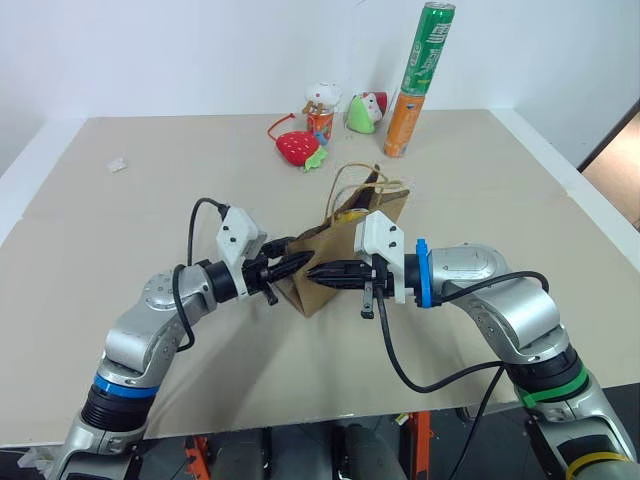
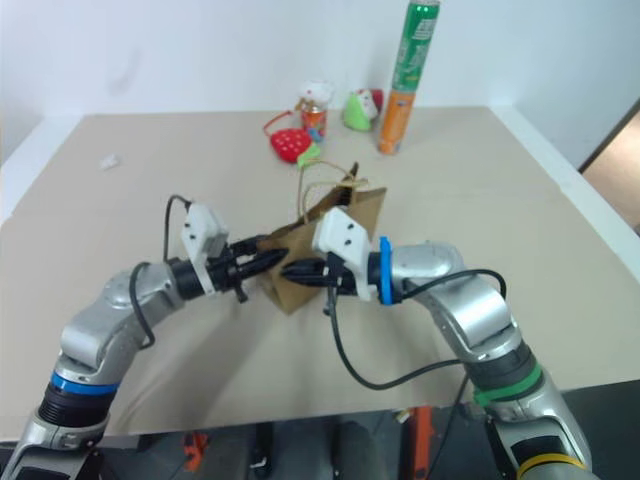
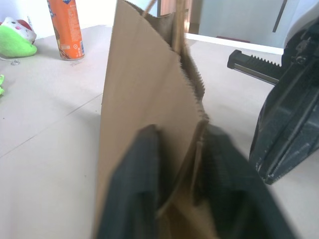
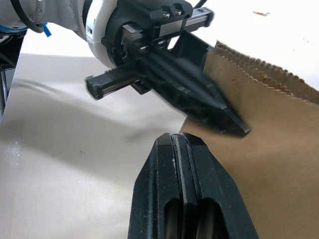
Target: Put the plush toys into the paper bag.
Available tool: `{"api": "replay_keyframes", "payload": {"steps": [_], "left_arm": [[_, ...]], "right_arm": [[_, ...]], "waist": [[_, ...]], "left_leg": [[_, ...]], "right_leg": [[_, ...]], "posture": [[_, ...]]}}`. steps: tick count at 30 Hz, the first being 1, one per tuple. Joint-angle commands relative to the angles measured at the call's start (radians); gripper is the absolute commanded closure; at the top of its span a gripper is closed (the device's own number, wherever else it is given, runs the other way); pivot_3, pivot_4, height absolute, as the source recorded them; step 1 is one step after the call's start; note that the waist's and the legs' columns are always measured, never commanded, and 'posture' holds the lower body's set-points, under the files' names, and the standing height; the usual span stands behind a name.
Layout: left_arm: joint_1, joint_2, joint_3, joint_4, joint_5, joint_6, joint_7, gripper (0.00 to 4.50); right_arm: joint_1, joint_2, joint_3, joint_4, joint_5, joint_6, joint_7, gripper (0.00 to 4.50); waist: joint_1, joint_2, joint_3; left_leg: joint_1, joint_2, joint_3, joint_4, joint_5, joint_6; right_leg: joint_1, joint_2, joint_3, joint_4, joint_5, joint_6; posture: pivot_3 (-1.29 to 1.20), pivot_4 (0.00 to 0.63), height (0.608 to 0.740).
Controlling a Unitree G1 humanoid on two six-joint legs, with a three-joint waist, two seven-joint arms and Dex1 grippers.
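The brown paper bag (image 1: 345, 240) stands upright mid-table, handles up. A bit of yellow (image 1: 350, 213) shows in its mouth; I cannot tell what it is. My left gripper (image 1: 300, 262) comes in level from the left. In the left wrist view its fingers (image 3: 144, 164) sit either side of the bag's folded edge (image 3: 144, 89), closing on it. My right gripper (image 1: 315, 272) points left at the bag's near side, shut, with nothing seen between its fingers (image 4: 199, 164). A small orange-and-white plush toy (image 1: 321, 112) stands at the back.
At the back of the table stand a tall green-and-orange can (image 1: 415, 85), a red strawberry plush (image 1: 297, 147) and a green-white-red plush (image 1: 365, 112). A small white scrap (image 1: 117, 164) lies far left. The table's right edge (image 1: 590, 190) drops to the floor.
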Motion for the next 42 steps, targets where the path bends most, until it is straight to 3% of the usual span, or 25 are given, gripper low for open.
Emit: {"api": "replay_keyframes", "payload": {"steps": [1, 6, 9, 11, 13, 14, 17, 19, 25, 32, 42], "left_arm": [[-0.035, -0.009, 0.015, -0.004, 0.004, -0.020, 0.002, 4.37], [-0.040, 0.000, 0.017, 0.007, 0.016, -0.039, -0.019, 4.37], [-0.038, 0.020, 0.027, 0.017, 0.014, -0.058, -0.052, 4.50], [-0.046, 0.047, 0.039, 0.044, 0.015, -0.089, -0.099, 4.50], [-0.055, 0.070, 0.047, 0.074, 0.016, -0.123, -0.149, 4.50], [-0.062, 0.079, 0.049, 0.093, 0.014, -0.143, -0.176, 4.50], [-0.077, 0.100, 0.049, 0.134, 0.015, -0.195, -0.249, 4.50], [-0.084, 0.115, 0.044, 0.151, 0.019, -0.223, -0.293, 4.50], [-0.123, 0.157, 0.051, 0.225, 0.018, -0.306, -0.437, 4.50], [-0.164, 0.236, 0.060, 0.280, -0.021, -0.351, -0.644, 4.50], [-0.203, 0.194, 0.018, 0.209, -0.080, -0.334, -0.752, 4.50]], "right_arm": [[-0.002, -0.008, -0.036, -0.043, 0.022, -0.006, 0.012, 4.50], [-0.011, -0.059, -0.120, -0.037, 0.072, 0.011, 0.046, 4.50], [-0.013, -0.141, -0.241, -0.025, 0.176, 0.054, 0.126, 3.52], [-0.028, -0.217, -0.355, 0.033, 0.265, 0.096, 0.200, 2.57], [-0.045, -0.275, -0.436, 0.095, 0.331, 0.138, 0.251, 2.17], [-0.053, -0.301, -0.462, 0.123, 0.356, 0.150, 0.272, 1.42], [-0.078, -0.343, -0.500, 0.162, 0.409, 0.182, 0.302, 0.37], [-0.085, -0.353, -0.510, 0.164, 0.427, 0.193, 0.307, 0.15], [-0.009, -0.404, -0.499, 0.146, 0.369, 0.096, 0.371, 0.15], [-0.109, -0.479, -0.533, 0.240, 0.469, 0.237, 0.366, 0.15], [-0.104, -0.508, -0.536, 0.225, 0.466, 0.237, 0.376, 0.15]], "waist": [[0.000, 0.000, 0.000], [0.000, 0.000, 0.000], [0.001, 0.000, 0.000], [0.001, 0.000, 0.000], [0.001, 0.000, 0.000], [0.001, 0.000, 0.000], [0.000, 0.000, 0.000], [-0.002, 0.000, 0.000], [0.000, 0.000, 0.000], [0.000, 0.000, 0.000], [0.000, 0.000, 0.000]], "left_leg": [[0.000, 0.000, 0.000, 0.000, 0.000, 0.000], [0.000, 0.000, 0.000, 0.000, 0.000, 0.000], [0.000, 0.000, 0.000, 0.000, 0.000, 0.000], [0.000, 0.000, 0.000, 0.000, 0.000, 0.000], [0.000, 0.000, 0.000, 0.000, 0.000, 0.000], [0.000, 0.000, 0.000, 0.000, 0.000, 0.000], [0.000, 0.000, 0.000, 0.000, 0.000, 0.000], [0.000, 0.000, 0.000, 0.000, 0.000, 0.000], [0.000, -0.003, 0.000, -0.001, 0.000, 0.001], [0.000, -0.011, 0.004, -0.001, -0.002, 0.008], [-0.001, -0.012, 0.004, -0.001, -0.003, 0.010]], "right_leg": [[0.000, 0.000, 0.000, 0.000, 0.000, 0.000], [0.000, 0.000, 0.000, 0.000, 0.000, 0.000], [0.000, 0.000, 0.000, 0.000, 0.000, 0.000], [0.000, 0.000, 0.000, 0.000, 0.000, 0.000], [0.000, 0.000, 0.000, 0.000, 0.000, 0.000], [0.000, 0.000, 0.000, 0.000, 0.000, 0.000], [0.000, 0.000, 0.000, 0.000, 0.000, -0.001], [0.000, 0.000, 0.000, 0.000, 0.000, -0.001], [-0.001, -0.001, 0.002, 0.000, -0.001, 0.001], [-0.002, -0.012, 0.006, 0.000, -0.003, 0.004], [-0.001, -0.013, 0.005, 0.000, -0.003, 0.005]], "posture": [[0.00, 0.150, 0.740], [0.00, 0.150, 0.740], [0.00, 0.150, 0.740], [0.00, 0.150, 0.740], [0.00, 0.150, 0.740], [0.00, 0.150, 0.740], [0.00, 0.150, 0.740], [0.00, 0.150, 0.740], [0.00, 0.150, 0.740], [0.00, 0.150, 0.740], [0.00, 0.150, 0.740]]}}
